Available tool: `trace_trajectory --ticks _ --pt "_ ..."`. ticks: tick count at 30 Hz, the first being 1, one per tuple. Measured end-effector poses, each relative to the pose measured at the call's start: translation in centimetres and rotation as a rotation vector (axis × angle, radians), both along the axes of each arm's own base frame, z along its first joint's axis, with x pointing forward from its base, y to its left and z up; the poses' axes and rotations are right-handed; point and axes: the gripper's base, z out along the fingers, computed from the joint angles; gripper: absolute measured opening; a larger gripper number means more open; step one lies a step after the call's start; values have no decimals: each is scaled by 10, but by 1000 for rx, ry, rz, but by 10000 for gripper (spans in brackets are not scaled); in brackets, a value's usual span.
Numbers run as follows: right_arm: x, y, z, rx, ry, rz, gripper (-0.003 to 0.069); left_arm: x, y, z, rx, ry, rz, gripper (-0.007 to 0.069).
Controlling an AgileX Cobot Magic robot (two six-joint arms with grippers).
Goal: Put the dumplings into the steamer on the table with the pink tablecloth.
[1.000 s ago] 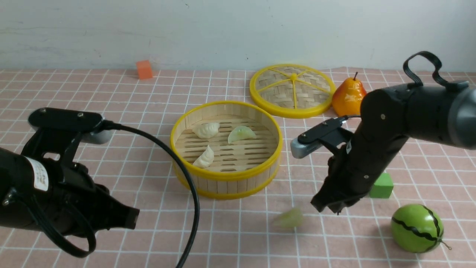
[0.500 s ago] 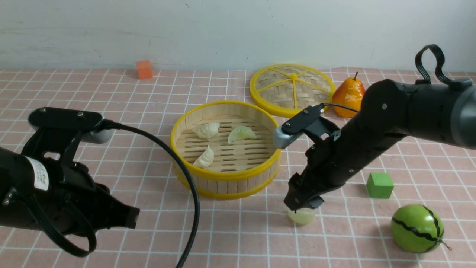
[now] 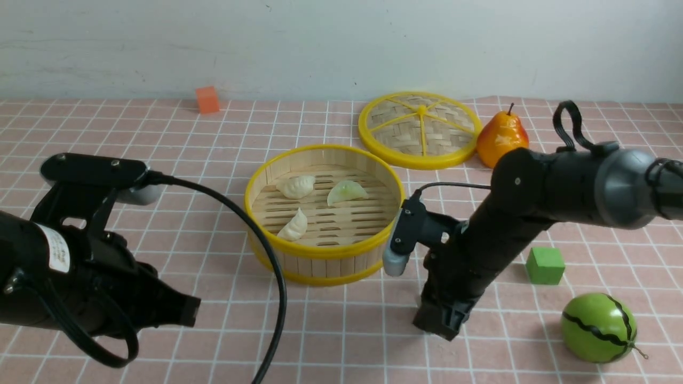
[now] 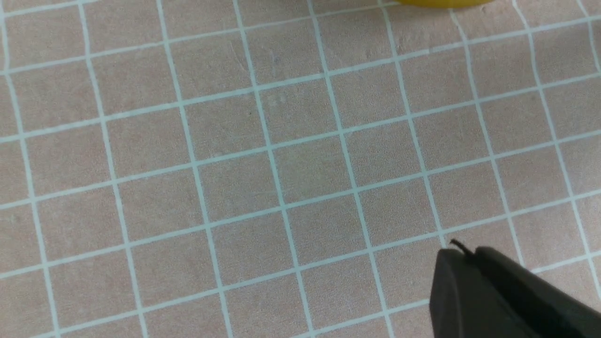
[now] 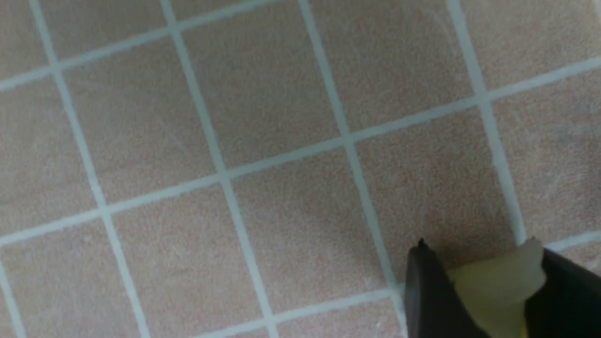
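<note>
The black right claw point(image 3: 438, 324) is pressed low onto the pale pink, white-gridded tablecloth point(image 3: 341, 336), just in front of the round bamboo steamer with yellow rims point(image 3: 325, 252). Its two fingers are drawn in narrow on a small pale green crescent dumpling point(image 5: 497, 279). Three more pleated dumplings, two cream point(image 3: 296, 186) point(image 3: 293, 226) and one light green point(image 3: 346, 191), lie apart on the steamer's slatted floor, while the left claw point(image 4: 462, 256) hangs over bare cloth well to the left, fingers pinched together with nothing between them.
</note>
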Motion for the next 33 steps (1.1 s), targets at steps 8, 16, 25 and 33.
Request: trace_trajectory --ticks 8,16,25,33 --pt "7 13 90 150 -145 13 241 -2 1 -2 14 30 0 17" --pt "37 59 101 471 -318 -82 241 -6 2 -4 19 83 3 20" --pt "80 63 6 413 -357 -316 330 -5 1 -3 10 69 3 20" --pt "61 54 109 546 -524 -300 575 -10 3 9 -36 -11 15 31"
